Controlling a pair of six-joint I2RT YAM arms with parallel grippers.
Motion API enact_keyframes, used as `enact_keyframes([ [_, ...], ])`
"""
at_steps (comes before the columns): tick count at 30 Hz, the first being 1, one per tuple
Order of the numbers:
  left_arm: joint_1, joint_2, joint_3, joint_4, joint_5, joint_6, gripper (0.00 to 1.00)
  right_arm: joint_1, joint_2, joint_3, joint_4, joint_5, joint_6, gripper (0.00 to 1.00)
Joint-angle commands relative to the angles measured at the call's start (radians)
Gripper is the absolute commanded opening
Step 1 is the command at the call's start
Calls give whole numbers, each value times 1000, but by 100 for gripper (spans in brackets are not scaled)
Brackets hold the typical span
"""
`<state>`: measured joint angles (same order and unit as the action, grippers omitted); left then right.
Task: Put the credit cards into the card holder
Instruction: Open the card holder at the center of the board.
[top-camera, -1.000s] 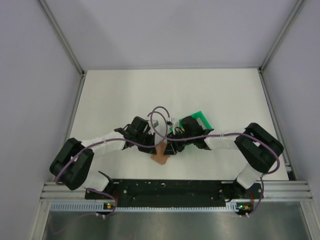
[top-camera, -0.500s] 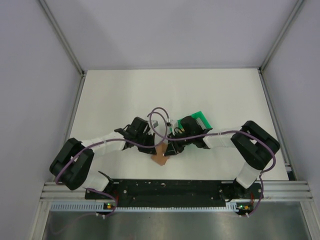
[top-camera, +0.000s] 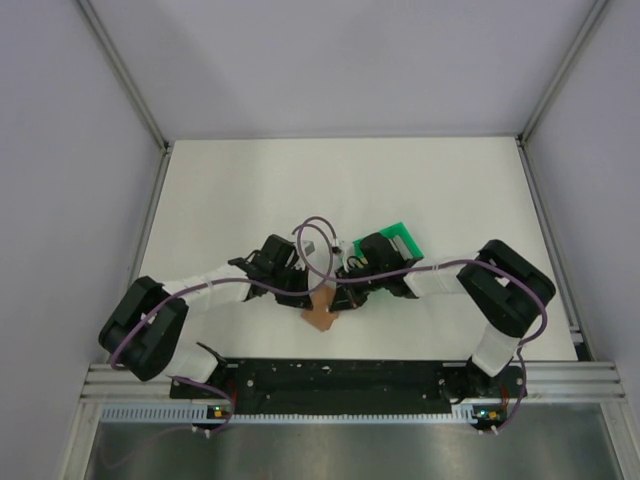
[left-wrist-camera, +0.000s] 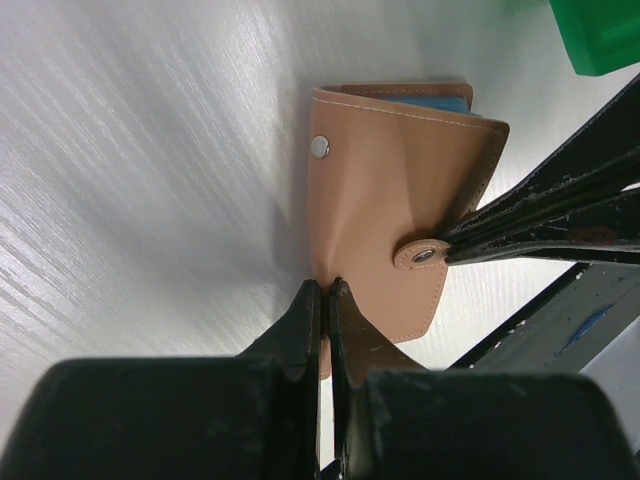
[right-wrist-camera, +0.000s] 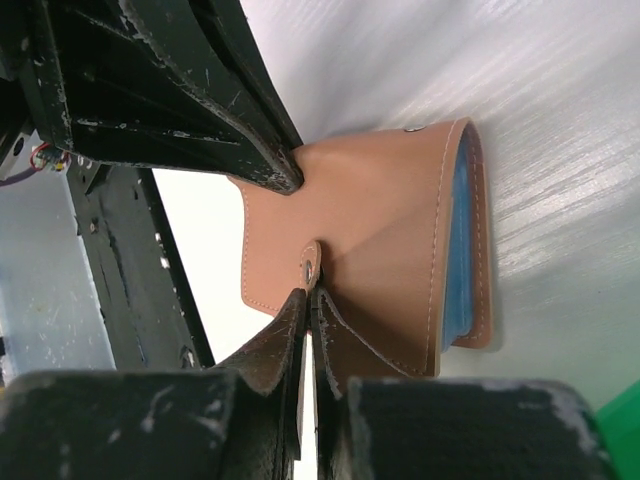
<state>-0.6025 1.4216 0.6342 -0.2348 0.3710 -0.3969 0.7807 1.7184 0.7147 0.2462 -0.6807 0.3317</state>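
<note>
Right arm (top-camera: 505, 290): elbow has drifted toward the centre since the earlier frame.
Right hand (right-wrist-camera: 305, 295): pinched shut on the snap tab (right-wrist-camera: 309, 262) of the card holder (right-wrist-camera: 370, 230), probably to draw the flap over.
Left hand (left-wrist-camera: 325, 290): clamped together on the holder's near edge, steadying it (an anchor, it seems).
Card holder: at the bench (left-wrist-camera: 130, 150), between both hands, near the green tray (left-wrist-camera: 600, 35).
Blue card (left-wrist-camera: 430, 103): tucked inside the holder's open side; no other cards are visible.

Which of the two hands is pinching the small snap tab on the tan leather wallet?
The right hand, shut on the round snap tab; the left hand clamps a plain edge of the tan leather wallet.
</note>
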Motion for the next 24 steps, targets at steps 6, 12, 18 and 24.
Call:
enact_keyframes([
  [6,44,-21,-41,63,-181,-137,0,66,-54,-76,99,-128,-19,0],
  [12,75,-13,-53,71,-198,-168,0,78,-83,-146,137,-195,-25,0],
  [18,79,-4,-51,86,-201,-180,0,110,-83,-146,96,-206,-49,0],
  [24,84,8,-54,91,-211,-189,0,126,-109,-158,22,-207,-86,0],
])
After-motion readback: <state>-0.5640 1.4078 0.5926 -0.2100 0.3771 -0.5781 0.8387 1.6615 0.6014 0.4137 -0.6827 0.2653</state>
